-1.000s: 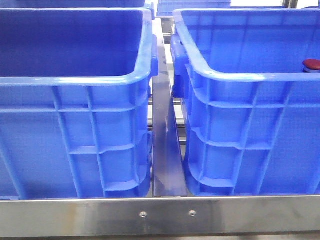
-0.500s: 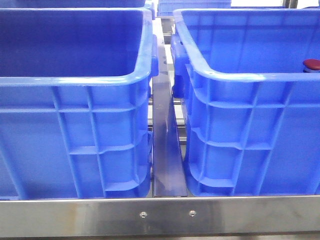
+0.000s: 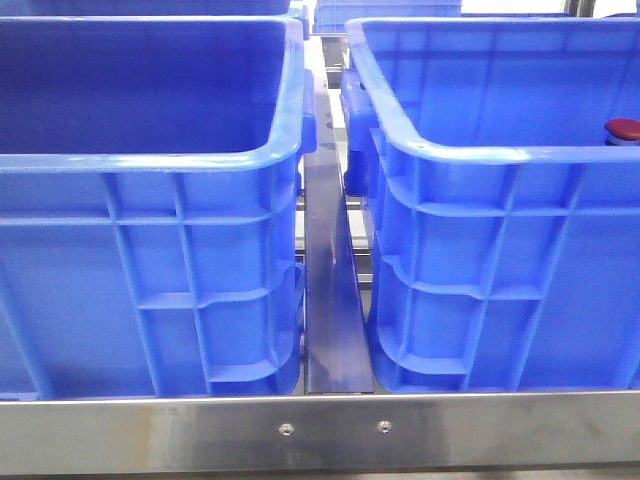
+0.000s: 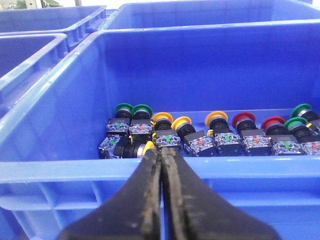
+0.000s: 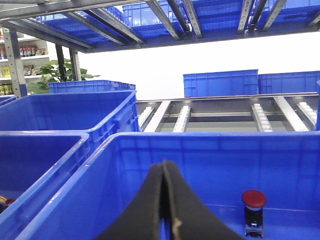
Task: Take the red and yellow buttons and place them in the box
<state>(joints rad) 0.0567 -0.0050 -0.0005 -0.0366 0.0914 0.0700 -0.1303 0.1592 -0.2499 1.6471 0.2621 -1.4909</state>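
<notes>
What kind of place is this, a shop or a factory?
Probably a warehouse or parts-sorting line: big blue crates on roller racking, and one crate holding a row of push-button switches.

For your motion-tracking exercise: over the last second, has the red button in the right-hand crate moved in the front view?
No. The red button sits in the same spot just above the right crate's front rim throughout, at the picture's right edge.

Both crates (image 3: 150, 160) (image 3: 500, 155) open-topped; narrow gap between them

Red button (image 3: 623, 128) inside right blue crate (image 3: 480, 155), beside twin crate (image 3: 150, 165)
</notes>
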